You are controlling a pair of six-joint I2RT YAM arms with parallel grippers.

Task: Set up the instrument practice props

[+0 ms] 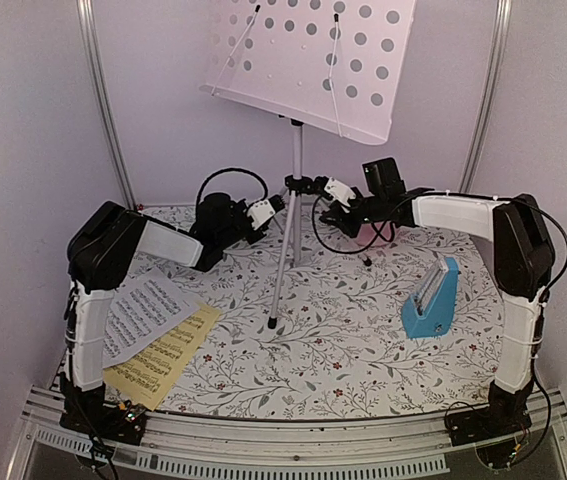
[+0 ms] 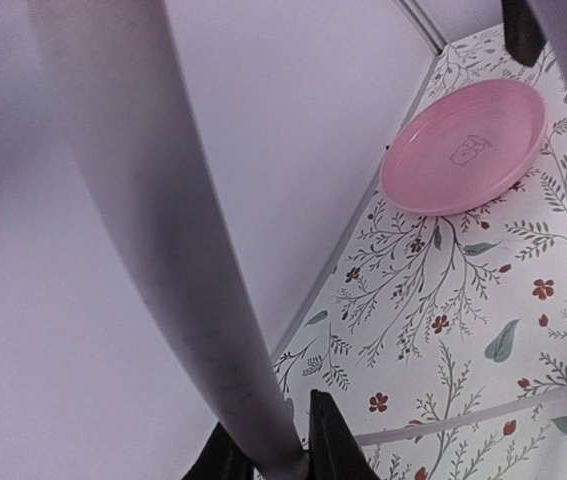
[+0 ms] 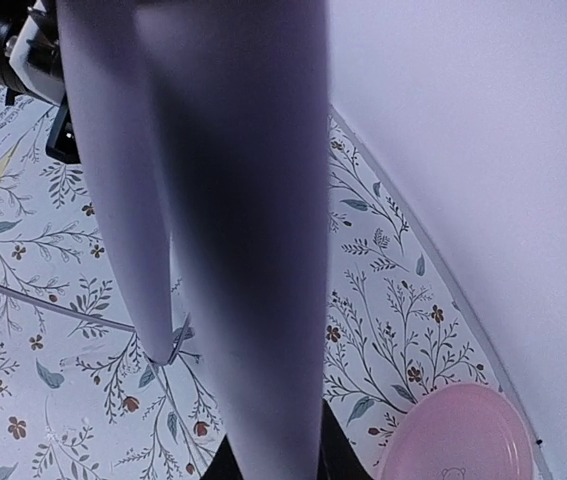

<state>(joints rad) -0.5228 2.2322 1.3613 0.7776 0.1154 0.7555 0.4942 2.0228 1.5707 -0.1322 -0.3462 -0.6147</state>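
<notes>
Silver tubing of the music stand (image 1: 296,150) is held from both sides at the tripod hub, below the perforated desk (image 1: 313,60), which tilts high over the rear of the table (image 1: 363,350). Left gripper (image 1: 271,208): its dark fingers (image 2: 331,440) pinch a grey tube of the stand, seen close in the left wrist view, with the jaws closed on it. Right gripper (image 1: 331,192): the right wrist view shows two tubes filling the frame, the nearer one running down between the fingertips at the bottom edge. It is judged clamped on the stand likewise, though the pads are barely visible. Step in hand, as judged: bracing and settling the tripod. Only one leg (image 1: 280,270) shows plainly, its foot planted on the table, so the spread cannot be confirmed. Recommended: keep the pole vertical, move both arms evenly and release one side at a time, since the broad desk could tip the stand. White sheet (image 1: 143,305) and yellow sheet (image 1: 168,360) lie overlapped near the left arm's base. Blue metronome (image 1: 431,300) stands well apart to the right. Pink plate (image 2: 463,150) lies by the back wall.
</notes>
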